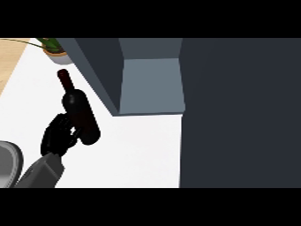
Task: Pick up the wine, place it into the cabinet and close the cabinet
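Dark, almost black glass with a reddish-brown neck and cap: that is how the wine bottle (80, 109) is looking as I am holding it. Its body is wide and rounded at the base, narrowing to a slim neck. Its long axis is running near to far with a slight lean, the cap pointing far and a little left, the base sitting nearer and a little right. It is showing over the white counter (140, 145), left of the cabinet (149, 81). I am curling the fingers of my left hand (58, 134) round the bottle's lower body from the left side, so the hand is closed on it. The cabinet's open, grey-blue compartment is lying just right of the bottle, its dark door (247, 110) filling the right of the scene. A potted plant (54, 48) is standing at the far left.
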{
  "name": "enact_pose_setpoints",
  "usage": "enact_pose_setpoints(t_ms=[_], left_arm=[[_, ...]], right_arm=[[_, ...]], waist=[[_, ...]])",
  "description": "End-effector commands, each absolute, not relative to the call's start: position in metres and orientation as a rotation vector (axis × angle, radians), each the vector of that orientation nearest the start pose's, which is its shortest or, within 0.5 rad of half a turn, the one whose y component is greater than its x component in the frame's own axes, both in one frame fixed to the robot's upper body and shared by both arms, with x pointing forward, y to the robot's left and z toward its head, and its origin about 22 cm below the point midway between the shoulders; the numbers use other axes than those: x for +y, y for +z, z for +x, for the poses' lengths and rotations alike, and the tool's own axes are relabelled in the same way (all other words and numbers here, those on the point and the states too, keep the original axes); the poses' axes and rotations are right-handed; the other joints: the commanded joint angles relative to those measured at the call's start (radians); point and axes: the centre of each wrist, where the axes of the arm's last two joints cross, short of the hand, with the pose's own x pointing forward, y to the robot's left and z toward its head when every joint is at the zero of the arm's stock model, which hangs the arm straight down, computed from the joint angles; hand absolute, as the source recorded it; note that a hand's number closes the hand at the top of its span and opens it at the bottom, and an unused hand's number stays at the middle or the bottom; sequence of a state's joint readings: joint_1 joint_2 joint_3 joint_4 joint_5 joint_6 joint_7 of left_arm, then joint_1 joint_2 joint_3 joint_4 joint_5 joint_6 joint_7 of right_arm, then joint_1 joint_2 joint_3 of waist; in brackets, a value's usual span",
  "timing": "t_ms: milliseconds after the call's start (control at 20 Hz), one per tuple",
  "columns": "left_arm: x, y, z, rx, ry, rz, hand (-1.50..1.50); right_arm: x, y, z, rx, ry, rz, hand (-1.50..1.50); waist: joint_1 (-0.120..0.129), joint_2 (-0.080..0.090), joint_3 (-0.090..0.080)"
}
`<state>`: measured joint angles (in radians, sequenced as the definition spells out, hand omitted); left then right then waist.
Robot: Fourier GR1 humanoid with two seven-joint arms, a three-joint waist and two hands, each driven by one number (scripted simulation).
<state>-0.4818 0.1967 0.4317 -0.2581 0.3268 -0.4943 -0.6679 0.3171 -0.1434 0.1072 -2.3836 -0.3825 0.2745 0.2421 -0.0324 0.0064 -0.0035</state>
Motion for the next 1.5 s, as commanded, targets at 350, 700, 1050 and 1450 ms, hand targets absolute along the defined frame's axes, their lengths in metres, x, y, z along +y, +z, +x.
enact_pose_setpoints(t_ms=[350, 700, 1050, 1450], left_arm=[[0.263, -0.175, 0.222, -1.693, 0.179, -0.202, 1.5], [0.27, -0.152, 0.231, -1.776, 0.013, 0.024, 1.5], [0.237, -0.114, 0.24, -1.713, -0.033, 0.049, 1.5], [0.192, -0.05, 0.28, -1.711, -0.065, 0.086, 1.5]], right_arm=[[-0.247, 0.154, 0.114, -1.858, 0.263, 0.408, -1.5], [-0.246, 0.164, 0.105, -1.865, 0.254, 0.397, -1.5], [-0.247, 0.156, 0.106, -1.864, 0.243, 0.403, -1.5], [-0.256, 0.156, 0.11, -1.867, 0.238, 0.412, -1.5]], waist=[[0.027, -0.013, 0.004], [0.034, -0.013, 0.004], [0.037, -0.014, 0.005], [0.028, -0.01, 0.004]])
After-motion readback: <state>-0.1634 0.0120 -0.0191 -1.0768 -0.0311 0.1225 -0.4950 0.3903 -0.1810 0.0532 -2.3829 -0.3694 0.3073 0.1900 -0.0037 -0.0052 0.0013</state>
